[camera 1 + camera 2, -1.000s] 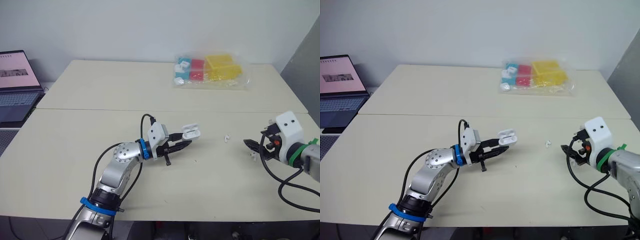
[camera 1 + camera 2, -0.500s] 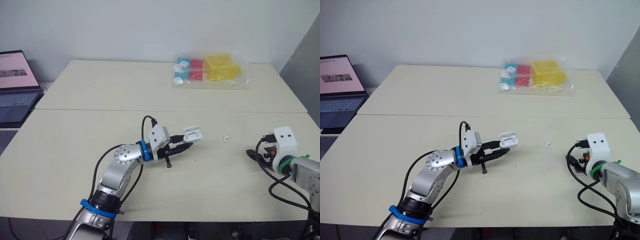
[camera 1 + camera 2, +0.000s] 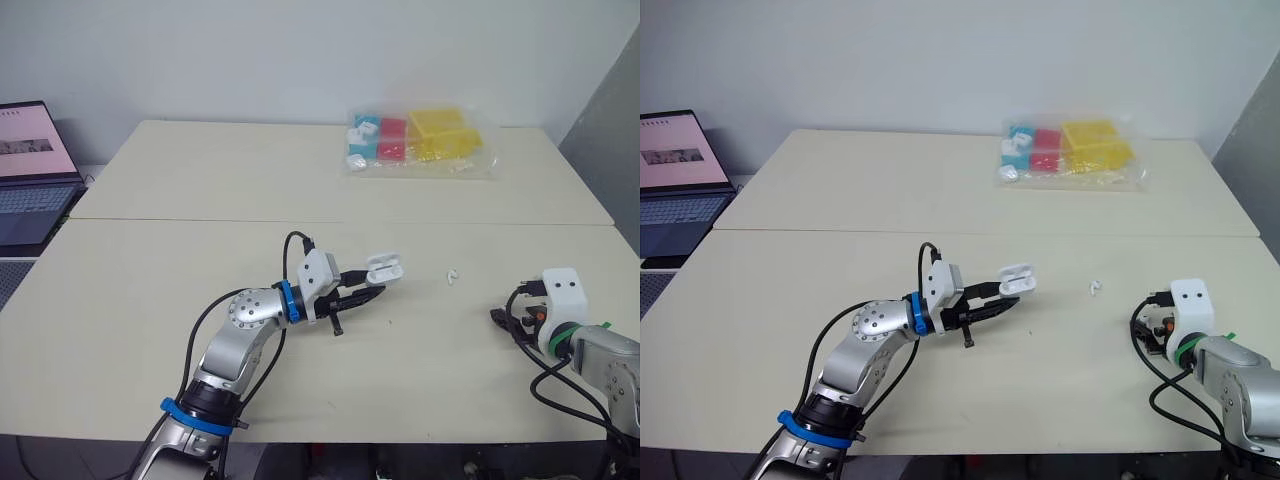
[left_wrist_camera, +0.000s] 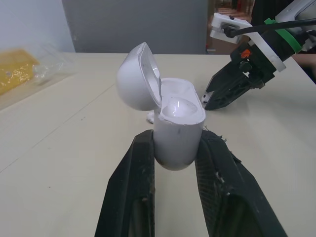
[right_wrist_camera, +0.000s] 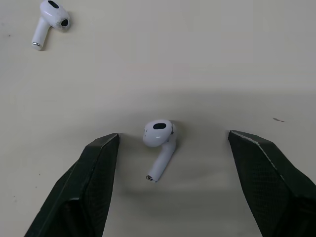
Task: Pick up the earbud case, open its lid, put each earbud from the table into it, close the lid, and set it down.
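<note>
Right gripper [image 5: 174, 134]: fingers spread wide and set low over the table [image 3: 150, 300], one on each side of an earbud [image 5: 159, 143]. The earbud lies on its side between them and touches neither.

Left gripper [image 3: 355, 293]: clamped on the body of the earbud case [image 4: 177, 129]. It holds the case upright at its fingertips near the table's middle, with the lid hinged back.

A second earbud [image 3: 452, 274] lies on the table between the two grippers, apart from both.

Assessment: the case is picked up and opened, and the step in hand is the grasp of the first earbud. The next move calls for an even closing of the fingers on the rounded bud so it does not squirt sideways. The bud must then be lifted and carried to the open case, stem first.
</note>
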`<state>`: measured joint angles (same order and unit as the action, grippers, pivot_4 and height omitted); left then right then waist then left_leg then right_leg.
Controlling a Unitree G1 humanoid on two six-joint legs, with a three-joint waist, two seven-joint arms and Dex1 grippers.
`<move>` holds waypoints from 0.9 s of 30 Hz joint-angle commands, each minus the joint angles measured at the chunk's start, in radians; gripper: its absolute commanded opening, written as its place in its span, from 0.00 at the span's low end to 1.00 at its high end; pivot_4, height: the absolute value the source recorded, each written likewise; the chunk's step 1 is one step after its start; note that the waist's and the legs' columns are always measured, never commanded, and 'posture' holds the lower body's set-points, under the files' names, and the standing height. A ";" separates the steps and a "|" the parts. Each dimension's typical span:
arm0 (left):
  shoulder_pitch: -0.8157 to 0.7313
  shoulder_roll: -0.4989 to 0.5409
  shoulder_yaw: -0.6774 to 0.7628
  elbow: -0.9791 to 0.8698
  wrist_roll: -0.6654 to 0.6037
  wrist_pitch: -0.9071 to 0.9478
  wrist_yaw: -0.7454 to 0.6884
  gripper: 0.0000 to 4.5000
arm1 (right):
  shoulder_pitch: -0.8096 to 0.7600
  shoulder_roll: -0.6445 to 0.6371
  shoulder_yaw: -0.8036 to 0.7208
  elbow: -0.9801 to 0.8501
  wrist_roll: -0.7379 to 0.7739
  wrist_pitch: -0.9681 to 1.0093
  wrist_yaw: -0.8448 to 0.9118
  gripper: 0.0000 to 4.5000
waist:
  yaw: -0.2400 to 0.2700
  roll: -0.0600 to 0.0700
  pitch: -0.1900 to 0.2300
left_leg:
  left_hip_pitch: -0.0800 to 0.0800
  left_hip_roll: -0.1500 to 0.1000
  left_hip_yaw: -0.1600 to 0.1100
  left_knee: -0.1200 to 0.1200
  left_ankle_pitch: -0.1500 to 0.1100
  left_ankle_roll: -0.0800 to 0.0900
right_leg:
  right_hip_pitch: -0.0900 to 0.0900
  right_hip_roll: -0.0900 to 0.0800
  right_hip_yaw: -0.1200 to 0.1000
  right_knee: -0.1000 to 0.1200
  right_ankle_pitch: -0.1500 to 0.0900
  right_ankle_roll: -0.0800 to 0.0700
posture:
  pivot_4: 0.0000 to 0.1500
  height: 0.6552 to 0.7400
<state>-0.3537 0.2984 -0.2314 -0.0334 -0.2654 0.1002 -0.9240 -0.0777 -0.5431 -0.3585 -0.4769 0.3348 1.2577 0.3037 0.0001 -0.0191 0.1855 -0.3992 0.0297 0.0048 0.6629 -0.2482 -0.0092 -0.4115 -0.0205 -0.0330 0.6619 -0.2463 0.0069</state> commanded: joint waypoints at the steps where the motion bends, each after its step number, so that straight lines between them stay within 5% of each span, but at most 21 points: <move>1: -0.014 -0.008 -0.001 -0.022 0.000 -0.016 0.006 0.17 | 0.002 -0.003 -0.003 0.008 -0.010 -0.034 -0.009 0.61 | 0.000 0.000 0.000 | 0.000 0.000 0.000 0.000 0.000 0.000 | 0.000 0.000 0.000 0.000 0.000 0.000 | 1.00 0.94; 8: -0.013 -0.005 0.000 -0.021 0.005 -0.018 0.006 0.17 | -0.001 -0.008 0.020 0.028 -0.009 -0.046 -0.009 0.09 | 0.000 0.000 0.000 | 0.000 0.000 0.000 0.000 0.000 0.000 | 0.000 0.000 0.000 0.000 0.000 0.000 | 1.00 0.94; 15: -0.003 0.004 0.003 -0.029 0.009 -0.019 0.006 0.17 | 0.006 -0.054 0.035 0.005 0.009 -0.068 0.042 0.09 | 0.000 0.000 0.000 | 0.000 0.000 0.000 0.000 0.000 0.000 | 0.000 0.000 0.000 0.000 0.000 0.000 | 1.00 0.94; 22: 0.017 0.032 0.009 -0.049 0.004 -0.014 -0.003 0.17 | 0.065 -0.300 0.133 -0.048 0.063 -0.220 0.327 0.09 | -0.001 0.000 0.000 | -0.001 0.000 0.000 -0.001 0.000 0.000 | 0.000 0.000 -0.001 -0.002 0.000 0.000 | 1.00 0.94; 27: 0.049 0.059 0.011 -0.093 -0.004 0.001 -0.007 0.17 | 0.087 -0.576 0.303 0.046 -0.031 -0.578 0.665 0.09 | -0.001 0.000 0.001 | 0.000 0.000 0.000 -0.001 0.000 0.000 | 0.000 0.000 -0.002 -0.003 0.000 0.000 | 1.00 0.94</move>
<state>-0.3041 0.3572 -0.2285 -0.0724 -0.2565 0.1037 -0.9287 0.0183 -1.0948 -0.0831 -0.4491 0.3319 0.7929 0.8788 -0.0012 -0.0191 0.1865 -0.3992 0.0299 0.0047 0.6618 -0.2484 -0.0091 -0.4113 -0.0206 -0.0350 0.6584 -0.2465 0.0069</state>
